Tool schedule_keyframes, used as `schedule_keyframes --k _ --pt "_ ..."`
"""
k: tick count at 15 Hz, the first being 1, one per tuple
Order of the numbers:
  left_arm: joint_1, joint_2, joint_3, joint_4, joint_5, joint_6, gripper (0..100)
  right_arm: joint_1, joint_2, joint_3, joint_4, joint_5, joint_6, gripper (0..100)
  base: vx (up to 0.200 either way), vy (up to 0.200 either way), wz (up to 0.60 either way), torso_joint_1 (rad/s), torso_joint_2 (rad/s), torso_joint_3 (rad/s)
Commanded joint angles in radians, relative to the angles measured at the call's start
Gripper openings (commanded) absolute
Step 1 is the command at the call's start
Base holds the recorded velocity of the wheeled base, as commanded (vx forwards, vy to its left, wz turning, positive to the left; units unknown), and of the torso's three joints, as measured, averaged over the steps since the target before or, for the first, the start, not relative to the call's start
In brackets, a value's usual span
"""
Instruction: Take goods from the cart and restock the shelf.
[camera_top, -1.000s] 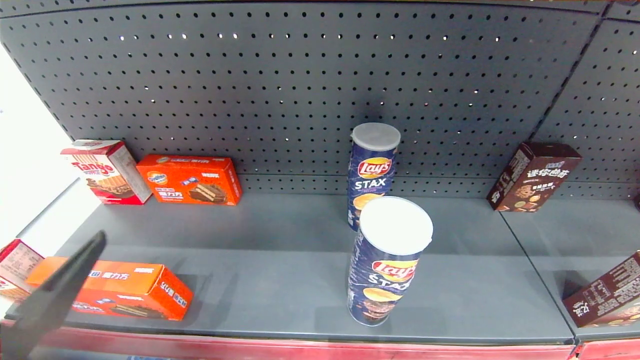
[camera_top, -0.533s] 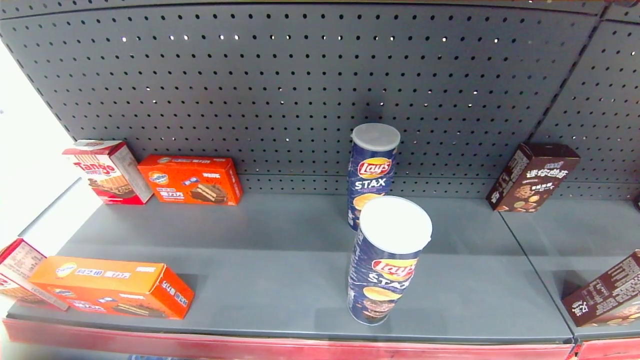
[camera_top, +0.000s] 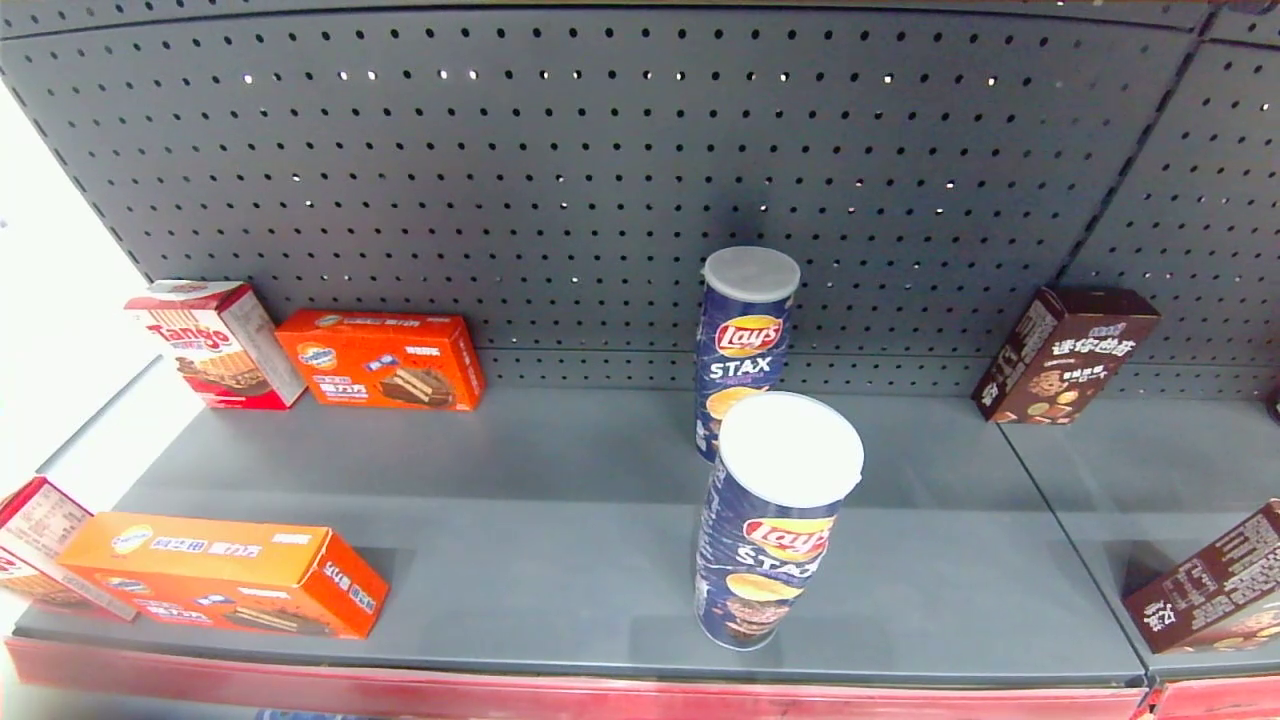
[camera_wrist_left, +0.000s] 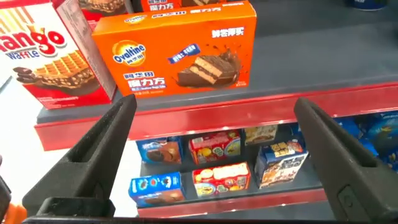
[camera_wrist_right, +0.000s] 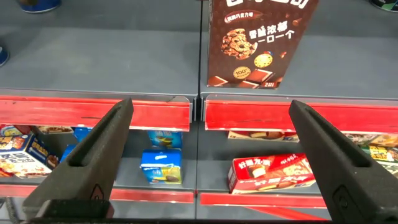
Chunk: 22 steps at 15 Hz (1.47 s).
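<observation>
Orange box at shelf lip — left end effector spread.

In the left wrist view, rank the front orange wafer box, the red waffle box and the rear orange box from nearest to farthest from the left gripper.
1. The front orange wafer box, at the shelf front edge, straight ahead of the left gripper.
2. The red waffle box, on its left at the same edge; too close to call against the first.
3. The rear orange box, by the back panel, clearly farthest.

Shop, pegboard-backed shelf, snack boxes, chip cans, red price rails
</observation>
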Motion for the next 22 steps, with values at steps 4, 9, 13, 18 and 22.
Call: schedule_keyframes --k 4,9,13,18,22 --pt "0.003 0.000 -0.002 0.052 0.226 -0.085 100 0.000 0.000 0.000 0.000 0.000 -0.001 100 0.000 0.000 0.00 0.000 0.00 0.000" --pt "-0.001 0.000 -0.002 0.069 0.077 0.019 100 0.000 0.000 0.000 0.000 0.000 -0.001 100 0.000 0.000 0.00 0.000 0.00 0.000" --pt "-0.001 0.000 -0.002 0.072 0.019 -0.008 100 0.000 0.000 0.000 0.000 0.000 -0.001 100 0.000 0.000 0.00 0.000 0.00 0.000" --pt "-0.001 0.000 0.000 0.072 0.017 -0.005 100 0.000 0.000 0.000 0.000 0.000 -0.001 100 0.000 0.000 0.00 0.000 0.00 0.000" --pt "-0.001 0.000 0.000 0.072 0.017 -0.008 100 0.000 0.000 0.000 0.000 0.000 -0.001 100 0.000 0.000 0.00 0.000 0.00 0.000"
